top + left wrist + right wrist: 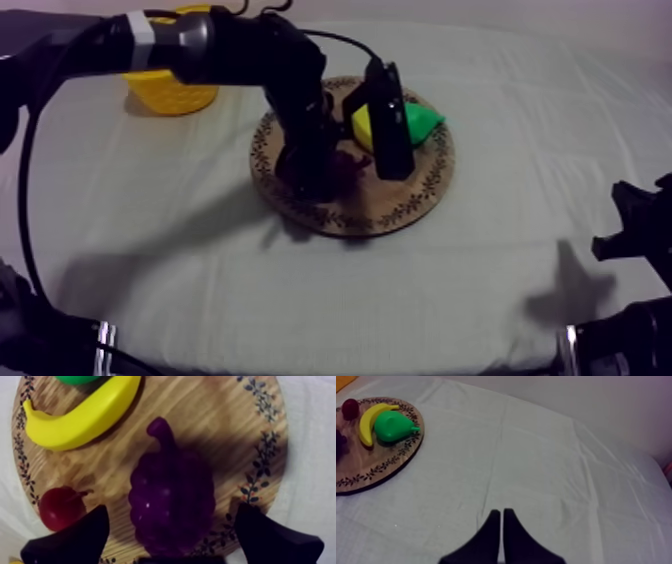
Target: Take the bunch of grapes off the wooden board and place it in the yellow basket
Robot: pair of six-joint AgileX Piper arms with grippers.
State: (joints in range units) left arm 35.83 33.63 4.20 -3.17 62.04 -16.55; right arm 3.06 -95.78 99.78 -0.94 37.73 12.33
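Left hand (172,510) released, its two fingers (75,541) spread wide, one on each side of the grapes (170,491); neither finger visibly touches them. The grapes lie flat on the board (215,421), stem toward the banana (82,418), with the small red fruit (60,507) just beside them, next to one finger. In the top view the left arm reaches in from the upper left and hangs over the board, near the surface (520,130) centre. The basket (170,90) stands behind the arm at the far left, well apart from the board. The pear (392,426) lies against the banana. Right hand (502,513) clenched on nothing, fingers together as a wedge, over bare cloth away from the board.
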